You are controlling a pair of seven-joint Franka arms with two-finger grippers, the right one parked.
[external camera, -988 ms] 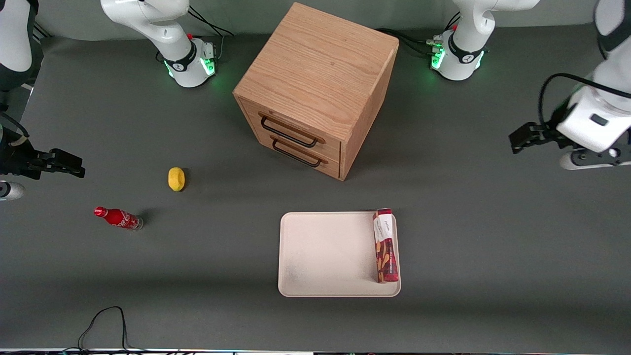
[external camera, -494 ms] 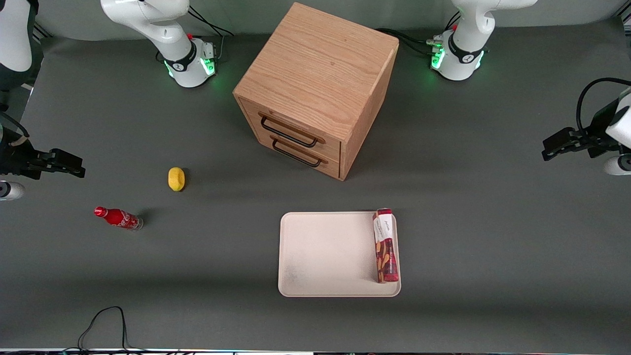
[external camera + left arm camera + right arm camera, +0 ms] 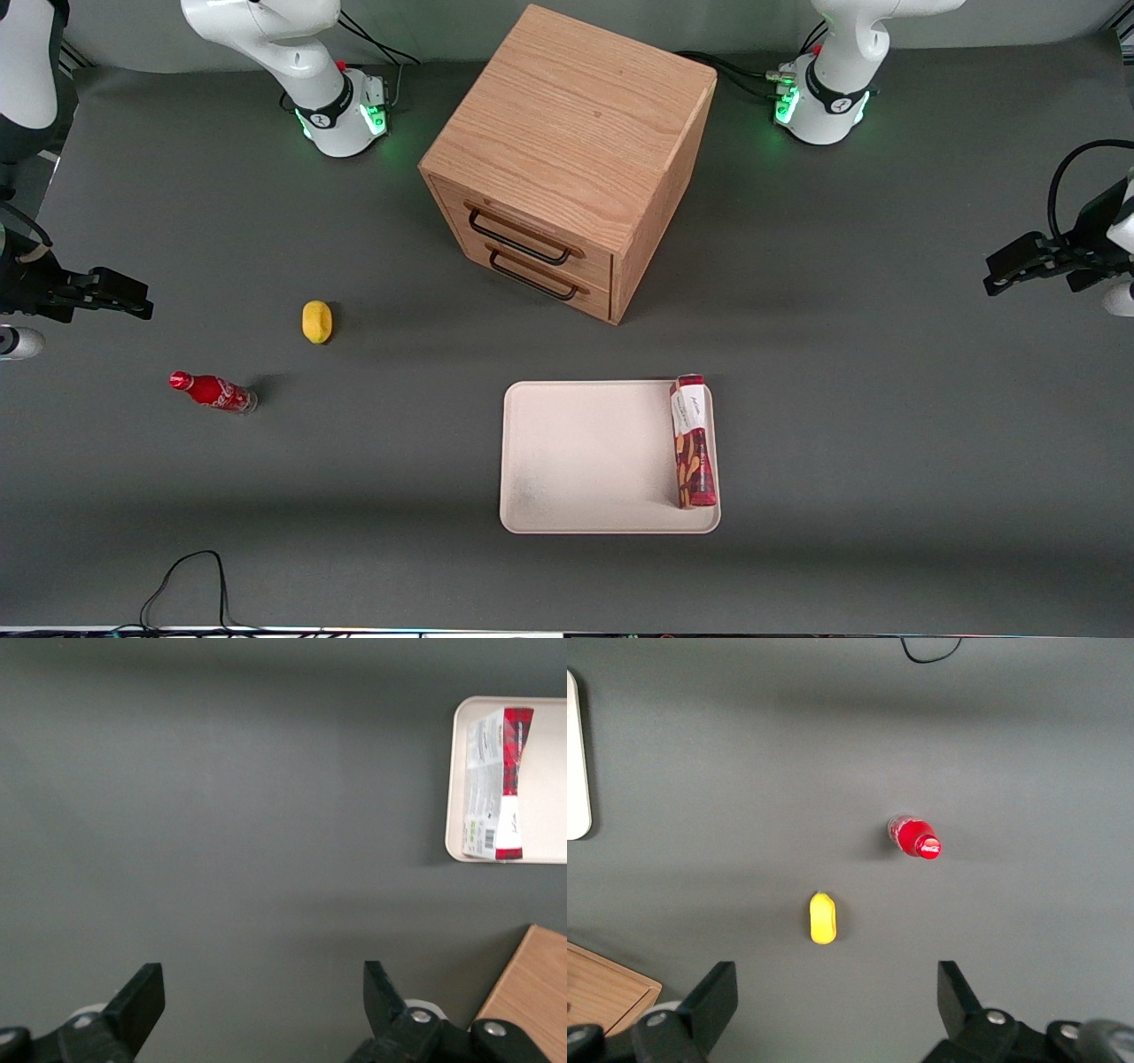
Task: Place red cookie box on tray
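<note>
grey counter (image 3: pixel 886 425) carrying everything. wooden two-drawer cabinet (image 3: pixel 567 159) sitting mid-counter, farther from the camera than the tray. cream-white tray (image 3: pixel 585 461) lying flat in front of the cabinet. red cookie box (image 3: pixel 692 440) lying on the tray along the rim nearest the working arm's end, also showing at (image 3: pixel 498 784). gripper (image 3: pixel 1010 266) hanging at the working arm's end, well apart from the tray, jaws spread wide, gripping nothing. red soda bottle (image 3: pixel 213 391) and yellow lemon (image 3: pixel 316 321) lying toward the parked arm's end.
</note>
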